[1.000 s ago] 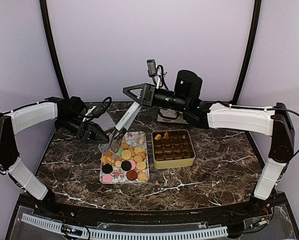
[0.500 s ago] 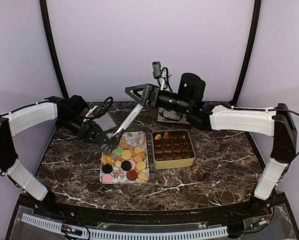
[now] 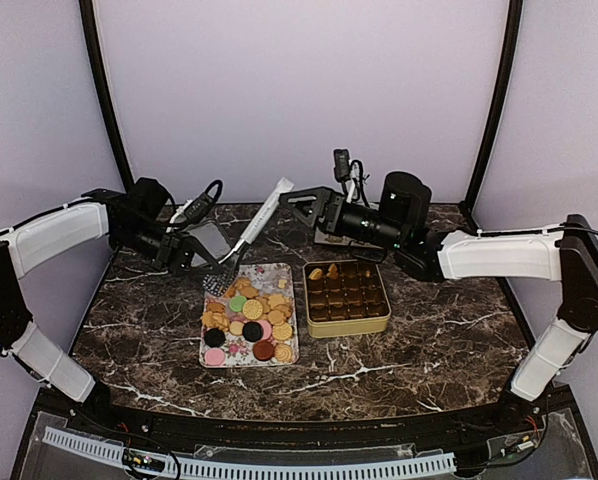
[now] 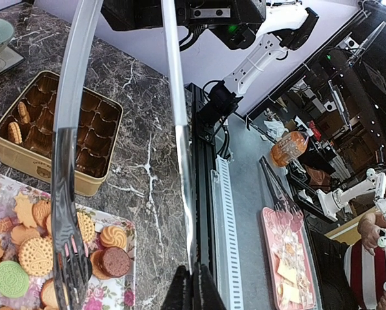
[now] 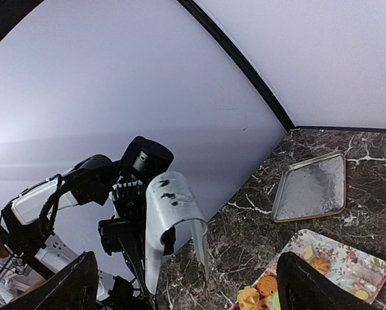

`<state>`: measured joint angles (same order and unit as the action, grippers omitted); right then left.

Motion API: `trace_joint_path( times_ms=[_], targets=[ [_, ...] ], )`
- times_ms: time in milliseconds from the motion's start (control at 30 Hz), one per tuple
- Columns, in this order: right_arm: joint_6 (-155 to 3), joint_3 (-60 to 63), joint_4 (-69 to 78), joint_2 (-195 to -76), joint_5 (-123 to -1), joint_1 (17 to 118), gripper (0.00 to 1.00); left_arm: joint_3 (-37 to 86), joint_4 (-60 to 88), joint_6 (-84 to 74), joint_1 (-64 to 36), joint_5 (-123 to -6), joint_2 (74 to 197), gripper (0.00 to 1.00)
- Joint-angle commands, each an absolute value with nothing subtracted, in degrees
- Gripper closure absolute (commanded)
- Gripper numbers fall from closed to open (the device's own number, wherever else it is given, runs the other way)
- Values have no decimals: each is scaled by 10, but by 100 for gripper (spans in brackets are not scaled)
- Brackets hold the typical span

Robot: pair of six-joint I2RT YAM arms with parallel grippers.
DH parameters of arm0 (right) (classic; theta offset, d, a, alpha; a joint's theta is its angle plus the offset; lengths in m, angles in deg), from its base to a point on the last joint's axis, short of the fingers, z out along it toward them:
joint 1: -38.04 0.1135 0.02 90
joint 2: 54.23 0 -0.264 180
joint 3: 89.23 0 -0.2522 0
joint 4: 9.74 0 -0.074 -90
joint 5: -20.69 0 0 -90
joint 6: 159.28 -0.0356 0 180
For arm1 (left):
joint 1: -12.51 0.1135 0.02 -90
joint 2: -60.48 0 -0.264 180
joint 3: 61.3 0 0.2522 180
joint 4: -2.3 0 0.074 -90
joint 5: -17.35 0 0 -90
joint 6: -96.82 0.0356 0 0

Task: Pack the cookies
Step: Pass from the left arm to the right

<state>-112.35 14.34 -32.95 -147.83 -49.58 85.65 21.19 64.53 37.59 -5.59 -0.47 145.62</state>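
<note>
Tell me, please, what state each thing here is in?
Left gripper: shut on the tongs.
Right gripper: open, holding nothing.
Tongs: held tilted, arms apart.
Gold tin: open, mostly empty.
Tin lid: off, flat on the table.
Flowery tray: loaded with cookies.
</note>
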Motion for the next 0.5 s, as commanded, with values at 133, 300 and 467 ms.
trace_joint_path(
  times_ms=[133, 300, 467],
  targets=[
    [-1169, 72, -420, -1556, -388, 873, 10, 245, 630, 367, -53, 25, 1439, 100],
    [-1186, 51, -447, -1579, -355, 877, 15, 244, 644, 378, -53, 27, 1440, 100],
    [-1198, 28, -453, -1598, -321, 882, 21, 246, 643, 379, -53, 31, 1440, 100]
  ],
)
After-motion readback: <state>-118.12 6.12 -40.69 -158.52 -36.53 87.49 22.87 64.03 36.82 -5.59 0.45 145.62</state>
